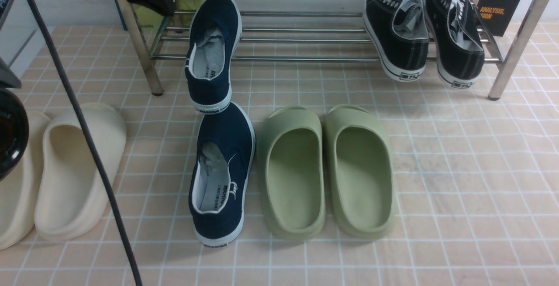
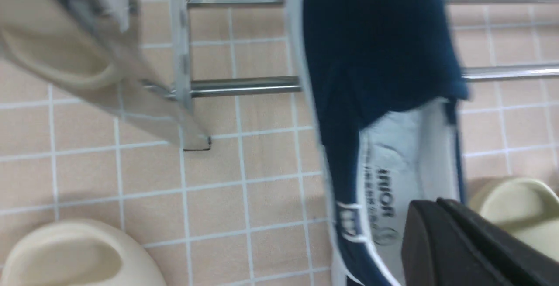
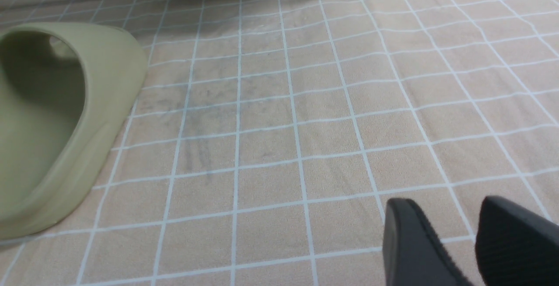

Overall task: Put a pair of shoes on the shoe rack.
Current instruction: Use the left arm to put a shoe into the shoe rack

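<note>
Beige tiled floor with pale grout lines (image 1: 436, 198) fills most of my view, with the low chrome tubular shoe rack (image 1: 305, 58) across the far side. One navy canvas slip-on with a white sole (image 1: 208, 83) sits toe-in on its lower shelf, over to the left; its navy mate (image 1: 220, 181) is on the floor just in front, beside two green foam slides (image 1: 295, 181). My left claw (image 2: 426, 203) is pressed together over the racked one; my right claw (image 3: 439, 201) is spread.

I count two navy WARRIOR slip-on sneakers (image 1: 222, 177), two black lace-up sneakers with white stitching (image 1: 456, 37), two green foam slides (image 1: 292, 172) and two cream foam slides (image 1: 83, 172) here. That's eight pieces of footwear altogether, four kinds, two of each. And there's one chrome shoe rack (image 1: 515, 46), just the one.
</note>
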`<state>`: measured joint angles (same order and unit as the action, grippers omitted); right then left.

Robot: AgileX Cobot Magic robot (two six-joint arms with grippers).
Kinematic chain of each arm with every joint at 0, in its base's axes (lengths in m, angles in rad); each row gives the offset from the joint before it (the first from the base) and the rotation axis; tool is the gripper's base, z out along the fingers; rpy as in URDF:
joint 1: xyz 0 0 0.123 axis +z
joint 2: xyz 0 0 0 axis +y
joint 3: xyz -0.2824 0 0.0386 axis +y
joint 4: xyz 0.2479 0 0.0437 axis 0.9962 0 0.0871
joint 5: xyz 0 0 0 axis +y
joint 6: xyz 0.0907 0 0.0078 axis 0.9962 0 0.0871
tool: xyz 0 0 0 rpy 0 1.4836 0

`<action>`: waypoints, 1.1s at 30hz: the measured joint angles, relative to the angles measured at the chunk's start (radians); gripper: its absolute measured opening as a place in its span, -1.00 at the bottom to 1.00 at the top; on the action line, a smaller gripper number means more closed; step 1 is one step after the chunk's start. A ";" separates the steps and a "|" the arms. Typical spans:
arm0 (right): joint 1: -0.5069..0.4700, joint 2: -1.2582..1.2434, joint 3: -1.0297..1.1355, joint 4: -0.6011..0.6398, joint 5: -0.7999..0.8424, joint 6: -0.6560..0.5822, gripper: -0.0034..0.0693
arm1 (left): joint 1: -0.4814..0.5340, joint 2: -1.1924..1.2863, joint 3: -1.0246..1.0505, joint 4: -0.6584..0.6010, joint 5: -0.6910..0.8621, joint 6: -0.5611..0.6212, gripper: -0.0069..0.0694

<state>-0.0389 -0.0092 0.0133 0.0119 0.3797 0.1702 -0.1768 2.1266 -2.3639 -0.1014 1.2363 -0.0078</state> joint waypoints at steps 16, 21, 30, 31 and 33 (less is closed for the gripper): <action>0.000 0.000 0.000 0.000 0.000 0.000 -0.25 | -0.240 -0.493 0.985 -0.019 -0.899 0.155 -0.81; 0.000 0.000 0.000 0.000 0.000 0.000 -0.25 | -0.240 -0.481 1.168 -0.015 -0.946 0.155 -0.81; 0.000 0.000 0.000 0.000 0.000 0.000 -0.25 | -0.199 -0.394 1.159 0.016 -0.754 0.141 -0.81; 0.000 0.000 0.000 0.000 0.000 0.000 -0.25 | -0.189 -0.385 1.151 0.016 -0.744 0.133 -0.81; 0.000 0.000 0.000 0.000 0.000 0.000 -0.25 | -0.154 -0.346 1.097 0.015 -0.720 0.103 -0.81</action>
<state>-0.0389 -0.0092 0.0133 0.0119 0.3801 0.1702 -0.3305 1.7802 -1.2673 -0.0868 0.5163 0.0952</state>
